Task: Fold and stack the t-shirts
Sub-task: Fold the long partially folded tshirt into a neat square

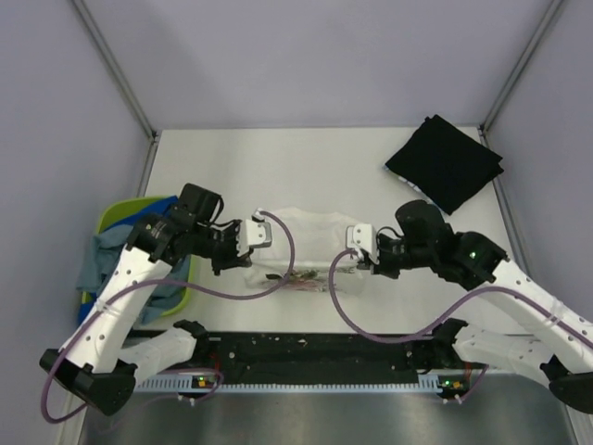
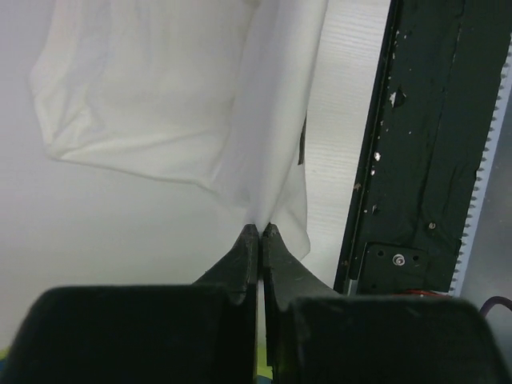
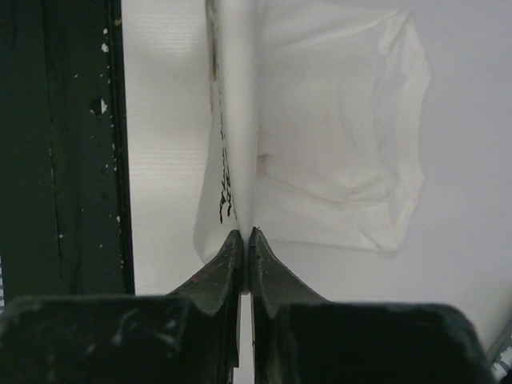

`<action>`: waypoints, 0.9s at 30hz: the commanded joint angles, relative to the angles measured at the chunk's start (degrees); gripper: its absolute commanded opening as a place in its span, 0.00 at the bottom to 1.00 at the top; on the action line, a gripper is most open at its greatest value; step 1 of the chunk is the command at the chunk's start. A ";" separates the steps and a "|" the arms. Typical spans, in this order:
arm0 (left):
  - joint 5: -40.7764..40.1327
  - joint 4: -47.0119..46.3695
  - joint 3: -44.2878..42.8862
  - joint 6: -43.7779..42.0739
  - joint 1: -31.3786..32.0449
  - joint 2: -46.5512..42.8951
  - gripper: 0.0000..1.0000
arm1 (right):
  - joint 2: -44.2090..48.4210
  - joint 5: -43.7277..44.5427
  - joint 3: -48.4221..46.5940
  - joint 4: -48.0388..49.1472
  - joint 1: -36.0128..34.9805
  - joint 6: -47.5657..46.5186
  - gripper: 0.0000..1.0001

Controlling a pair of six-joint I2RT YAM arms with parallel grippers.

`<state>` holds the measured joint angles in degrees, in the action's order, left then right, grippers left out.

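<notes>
Left pincer [image 2: 261, 230], right pincer [image 3: 246, 234] pinch t-shirt [image 2: 160, 88].

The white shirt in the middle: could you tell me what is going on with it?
The white t-shirt is held at both ends: the left claw is pinched shut on its left end, the right claw on its right. A black t-shirt lies folded at the far right corner, and blue shirts sit in the green basket.
</notes>
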<state>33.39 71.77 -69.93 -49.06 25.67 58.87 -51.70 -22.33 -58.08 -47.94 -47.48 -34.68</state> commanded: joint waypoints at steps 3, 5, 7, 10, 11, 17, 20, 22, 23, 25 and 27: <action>-10.34 -8.20 -2.14 8.36 -0.18 3.96 0.00 | -7.08 0.80 -6.77 1.35 10.46 1.45 0.00; -13.42 -12.85 -3.45 8.80 -0.18 6.77 0.00 | -10.33 -0.34 -7.22 3.20 13.98 2.16 0.00; -16.85 -16.64 -4.94 9.07 -0.27 10.19 0.00 | -13.85 0.18 -7.57 5.92 17.23 2.94 0.00; -18.70 -19.81 -7.93 8.36 -1.41 16.87 0.00 | -19.56 -0.17 -8.27 9.87 20.93 3.74 0.00; -19.23 -20.35 -9.07 8.10 -1.76 19.24 0.00 | -21.75 0.09 -8.79 10.67 21.90 3.74 0.00; -23.45 -23.51 -15.31 7.84 -3.17 33.30 0.00 | -34.94 3.42 -12.92 14.37 24.89 2.69 0.00; -24.51 -23.26 -19.35 8.45 -3.87 39.98 0.00 | -40.82 4.75 -15.56 14.72 25.42 1.90 0.00; -25.12 -22.55 -21.90 8.63 -4.05 44.12 0.00 | -43.65 5.71 -17.23 14.98 25.42 1.28 0.00; -25.30 -22.98 -22.61 8.72 -4.14 45.70 0.00 | -44.88 6.32 -18.02 15.07 25.51 1.02 0.00; -25.74 -24.21 -23.75 8.98 -4.22 48.17 0.00 | -46.73 7.73 -19.43 15.07 25.60 0.49 0.00; -25.65 -25.01 -25.25 9.07 -4.23 50.45 0.00 | -48.14 8.70 -20.40 15.07 25.78 0.05 0.00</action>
<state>11.64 48.69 -90.94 -40.58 22.59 107.02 -98.43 -18.17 -74.19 -33.01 -23.11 -32.77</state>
